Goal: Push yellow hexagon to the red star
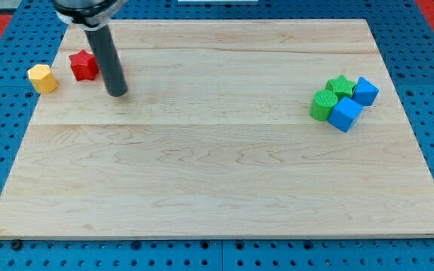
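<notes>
The yellow hexagon (43,78) sits at the board's left edge near the view's top. The red star (84,65) lies just to its right and slightly higher, a small gap between them. My tip (117,93) rests on the board to the right of the red star and a little below it, apart from both blocks. The rod rises from the tip toward the view's top.
A cluster at the view's right holds a green cylinder (323,105), a green star (341,86), a blue cube (346,114) and a second blue block (365,90). The wooden board (217,181) lies on a blue pegboard.
</notes>
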Robot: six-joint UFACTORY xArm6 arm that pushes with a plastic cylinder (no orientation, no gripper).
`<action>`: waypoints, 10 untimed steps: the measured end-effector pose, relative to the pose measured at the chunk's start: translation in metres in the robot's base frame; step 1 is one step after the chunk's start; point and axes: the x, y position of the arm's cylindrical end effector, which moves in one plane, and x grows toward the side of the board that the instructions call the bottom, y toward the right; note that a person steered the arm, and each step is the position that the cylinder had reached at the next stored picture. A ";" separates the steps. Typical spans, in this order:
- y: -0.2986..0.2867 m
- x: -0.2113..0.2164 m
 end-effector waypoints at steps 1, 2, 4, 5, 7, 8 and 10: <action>0.015 0.018; -0.049 0.038; -0.154 0.039; -0.154 0.026; -0.154 0.020; -0.154 0.018; -0.153 0.000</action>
